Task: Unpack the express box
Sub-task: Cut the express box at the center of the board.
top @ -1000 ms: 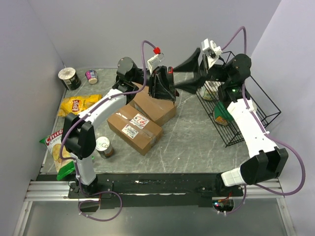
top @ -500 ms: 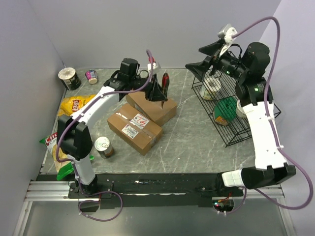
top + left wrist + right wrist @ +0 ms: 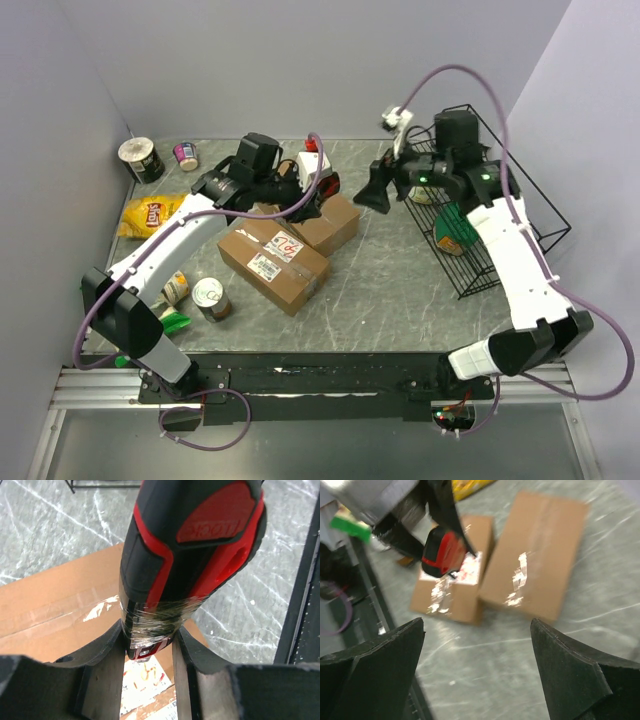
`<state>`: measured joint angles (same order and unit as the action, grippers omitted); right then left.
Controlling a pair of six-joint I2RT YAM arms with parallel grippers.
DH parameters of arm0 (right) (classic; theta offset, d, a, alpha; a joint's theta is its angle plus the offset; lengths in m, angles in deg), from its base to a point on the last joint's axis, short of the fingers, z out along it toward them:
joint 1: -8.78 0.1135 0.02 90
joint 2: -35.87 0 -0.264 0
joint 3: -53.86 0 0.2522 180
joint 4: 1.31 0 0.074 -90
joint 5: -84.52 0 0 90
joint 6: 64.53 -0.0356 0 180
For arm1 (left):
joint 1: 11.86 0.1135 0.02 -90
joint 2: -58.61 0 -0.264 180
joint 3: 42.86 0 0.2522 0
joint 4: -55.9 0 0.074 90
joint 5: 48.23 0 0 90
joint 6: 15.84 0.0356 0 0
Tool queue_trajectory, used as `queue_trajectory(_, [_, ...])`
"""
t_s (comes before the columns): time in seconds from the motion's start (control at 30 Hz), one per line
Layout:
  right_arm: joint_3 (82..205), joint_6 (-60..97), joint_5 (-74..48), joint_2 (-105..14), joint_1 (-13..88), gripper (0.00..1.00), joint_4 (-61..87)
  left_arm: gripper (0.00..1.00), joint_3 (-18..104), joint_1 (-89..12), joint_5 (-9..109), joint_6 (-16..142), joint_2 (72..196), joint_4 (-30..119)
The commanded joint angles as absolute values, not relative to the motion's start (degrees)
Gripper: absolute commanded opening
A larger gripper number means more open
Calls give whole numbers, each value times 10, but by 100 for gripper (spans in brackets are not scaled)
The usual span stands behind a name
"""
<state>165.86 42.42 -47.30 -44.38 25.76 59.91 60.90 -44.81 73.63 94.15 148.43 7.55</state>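
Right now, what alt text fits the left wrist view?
The left gripper clamps a black-and-red tool, its handle wrapped in clear tape, above a taped cardboard box on a grey marbled table.

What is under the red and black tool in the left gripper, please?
A taped cardboard box lies beneath the tool, with a labelled box beside it. The tool covers the surface right under it, so contact cannot be judged.

A robot lab: plain grey walls (image 3: 300,60) close in a counter (image 3: 390,290), with arms (image 3: 515,260) bolted to a metal rail (image 3: 100,385).
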Motion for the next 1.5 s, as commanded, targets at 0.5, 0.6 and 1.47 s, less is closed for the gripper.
queue_trajectory(0.5, [1699,287,-441,-507,341,77,517,1,607,-456,706,915,1462,101])
queue_trajectory(0.6, [1719,280,-397,-524,349,71,516,1,608,-456,711,910,1461,102])
queue_trajectory(1.47, [1679,436,-668,-497,317,0,524,46,532,-330,1040,815,1453,220])
